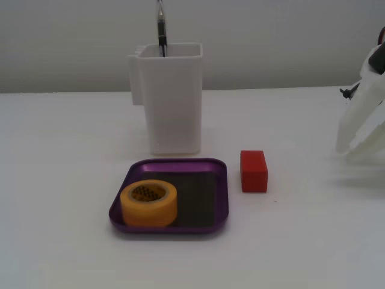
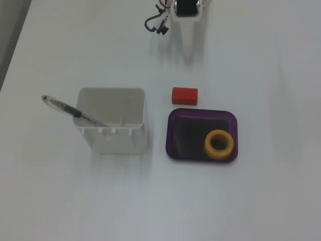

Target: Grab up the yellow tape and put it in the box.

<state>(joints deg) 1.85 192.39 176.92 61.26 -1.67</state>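
Observation:
The yellow tape (image 1: 149,203) (image 2: 219,144) lies flat inside the box (image 1: 219,192) (image 2: 175,135), a shallow purple tray. The roll sits in the tray's front left corner in a fixed view from the side, and in its lower right corner in a fixed view from above. My white gripper (image 1: 349,152) (image 2: 188,50) is far from both, at the right edge of the side view and the top of the view from above. It points down at the table, holds nothing, and its fingers taper together to one point.
A red block (image 1: 253,171) (image 2: 184,95) lies on the table between the box and my gripper. A tall white container (image 1: 171,99) (image 2: 113,120) with a pen (image 1: 160,27) (image 2: 70,111) in it stands beside the box.

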